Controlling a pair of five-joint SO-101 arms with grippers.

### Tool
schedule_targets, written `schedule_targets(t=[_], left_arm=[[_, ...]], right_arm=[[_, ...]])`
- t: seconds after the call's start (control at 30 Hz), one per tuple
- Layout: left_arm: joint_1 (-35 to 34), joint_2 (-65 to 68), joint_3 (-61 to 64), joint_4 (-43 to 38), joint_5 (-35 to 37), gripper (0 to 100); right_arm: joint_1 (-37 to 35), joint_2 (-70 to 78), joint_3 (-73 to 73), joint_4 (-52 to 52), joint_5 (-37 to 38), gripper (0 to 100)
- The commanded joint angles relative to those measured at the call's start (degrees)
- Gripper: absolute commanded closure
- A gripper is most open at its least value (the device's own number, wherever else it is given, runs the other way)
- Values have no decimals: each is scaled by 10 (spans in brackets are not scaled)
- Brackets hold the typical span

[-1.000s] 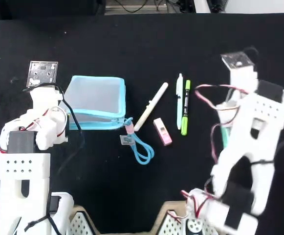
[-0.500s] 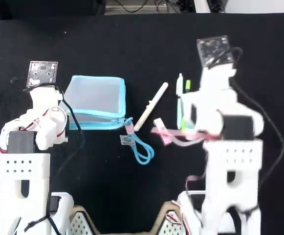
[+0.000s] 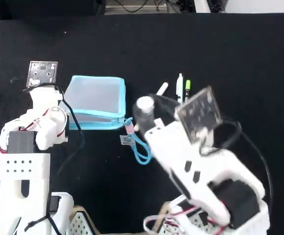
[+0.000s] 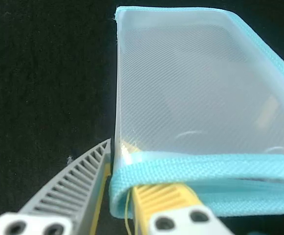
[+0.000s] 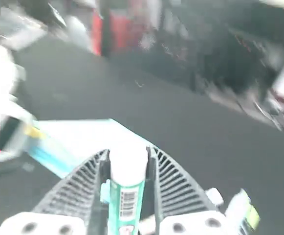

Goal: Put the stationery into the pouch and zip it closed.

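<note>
**High view.** The pouch, clear-sided with light blue binding, is lying flat on the black table. Its zipped edge is facing the arms, and its blue strap loop is trailing beside it. The left arm is standing at the pouch's near left corner. The right arm is reaching across the middle of the table and covering part of the stationery. At its front end the white-capped stick is pointing towards the pouch's right end. A white pen and a green highlighter are lying side by side beyond the arm, with the tip of a white marker showing near them.

**Left wrist view.** The left gripper is pinching the pouch's corner. The yellow finger is sitting under the blue binding and the grey ribbed finger is on the outer side. In my judgement this grip is pinning the pouch so that the mouth can take an item without sliding.

**Right wrist view.** The right gripper is clamping the stick by its upper body, cap forward, probably so that it can enter the pouch end-first. The pouch is lying ahead of it.

**Markings.** The stick is carrying a teal label with a barcode. No wording on it is legible. A small tag is lying by the zip pull, and I cannot tell whether it carries print.
</note>
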Motion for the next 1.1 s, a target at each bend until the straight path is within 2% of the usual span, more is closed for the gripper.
schedule_targets(t=[0.0,0.27,0.5,0.67,0.87,1.07], left_arm=[[-7,-4,-9,-6,29,970],[-7,-4,-7,-6,33,970],[-7,-4,-8,-5,33,970],[-7,-4,-9,-4,33,970],[-7,-4,-9,-4,33,970],[-7,-4,-10,-4,33,970]], right_arm=[[-73,-5,43,-74,-1,987],[-121,-8,188,-271,0,987],[-135,-6,265,-415,0,987],[-137,-3,354,-570,4,987],[-137,-2,452,-738,111,988],[-135,-2,516,-804,196,988]])
